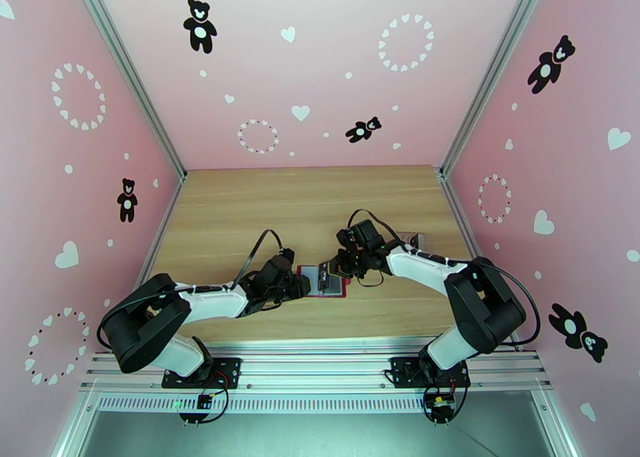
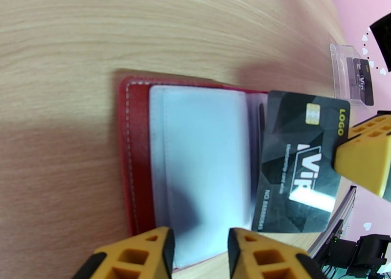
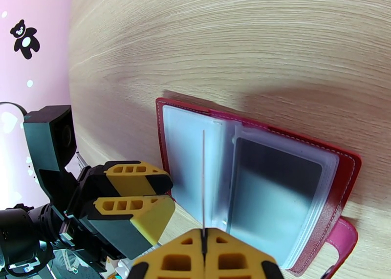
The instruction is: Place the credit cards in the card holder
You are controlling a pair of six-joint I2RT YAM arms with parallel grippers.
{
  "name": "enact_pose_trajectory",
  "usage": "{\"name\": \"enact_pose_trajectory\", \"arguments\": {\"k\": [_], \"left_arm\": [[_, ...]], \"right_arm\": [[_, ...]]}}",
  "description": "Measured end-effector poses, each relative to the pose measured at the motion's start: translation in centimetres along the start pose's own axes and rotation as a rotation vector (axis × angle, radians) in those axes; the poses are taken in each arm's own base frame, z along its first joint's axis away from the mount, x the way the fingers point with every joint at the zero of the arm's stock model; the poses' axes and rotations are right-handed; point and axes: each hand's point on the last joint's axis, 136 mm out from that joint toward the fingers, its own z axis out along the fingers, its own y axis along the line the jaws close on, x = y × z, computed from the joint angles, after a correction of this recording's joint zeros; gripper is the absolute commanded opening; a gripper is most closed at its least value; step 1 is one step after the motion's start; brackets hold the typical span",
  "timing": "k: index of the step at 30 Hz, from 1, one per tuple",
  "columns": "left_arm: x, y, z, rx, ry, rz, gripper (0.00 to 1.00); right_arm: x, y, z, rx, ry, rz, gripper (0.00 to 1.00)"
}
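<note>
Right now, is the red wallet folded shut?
No, the wallet lies open on the table, its clear pockets facing up.

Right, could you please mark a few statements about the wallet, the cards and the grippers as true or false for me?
1. The card holder lies open on the table. True.
2. The right gripper is shut on a black card. True.
3. That card is fully tucked into a pocket. False: most of it sticks out, gripped, over the clear sleeves.
4. The clear plastic case is empty. False: a dark card sits in it.
5. The left gripper holds a card. False: its jaws stand apart over the holder's edge, no card between.
</note>
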Motion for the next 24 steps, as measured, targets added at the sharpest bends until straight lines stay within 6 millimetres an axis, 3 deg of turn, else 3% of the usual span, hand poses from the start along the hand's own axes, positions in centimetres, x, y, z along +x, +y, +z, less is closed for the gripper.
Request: {"name": "enact_pose_trajectory", "arguments": {"k": [24], "left_arm": [[0.1, 0.1, -0.1, -0.006, 0.004, -0.001, 0.35]], "right_arm": [[0.0, -1.3, 0.9, -0.012, 0.013, 0.031, 0.00]]}}
